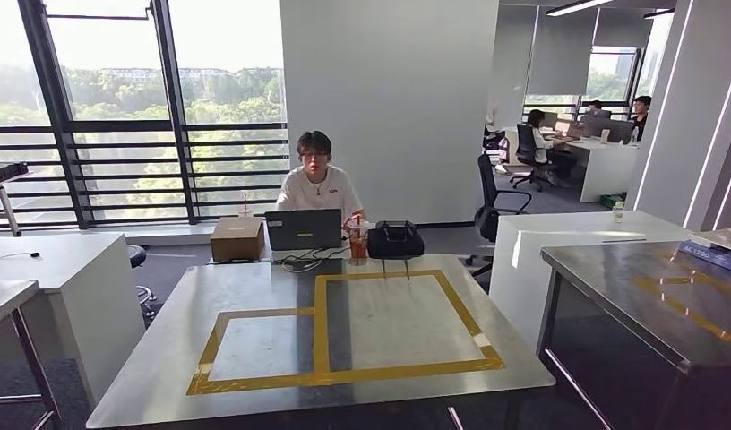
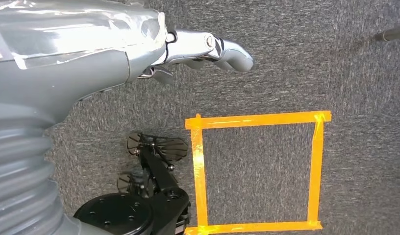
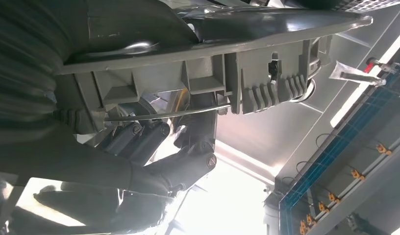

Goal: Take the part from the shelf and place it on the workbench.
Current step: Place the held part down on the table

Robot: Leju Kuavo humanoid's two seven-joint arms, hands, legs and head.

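Right hand (image 3: 154, 161) clamped on grey part (image 3: 227, 54); left hand (image 2: 198, 49) hangs empty, fingers apart. Surface (image 1: 254, 296) straight ahead.

Open-plan office, desks (image 1: 604, 157), swivel chairs (image 1: 496, 193), laptop (image 1: 303, 228), taped steel workbench (image 1: 165, 340), floor-to-ceiling windows (image 1: 111, 107)
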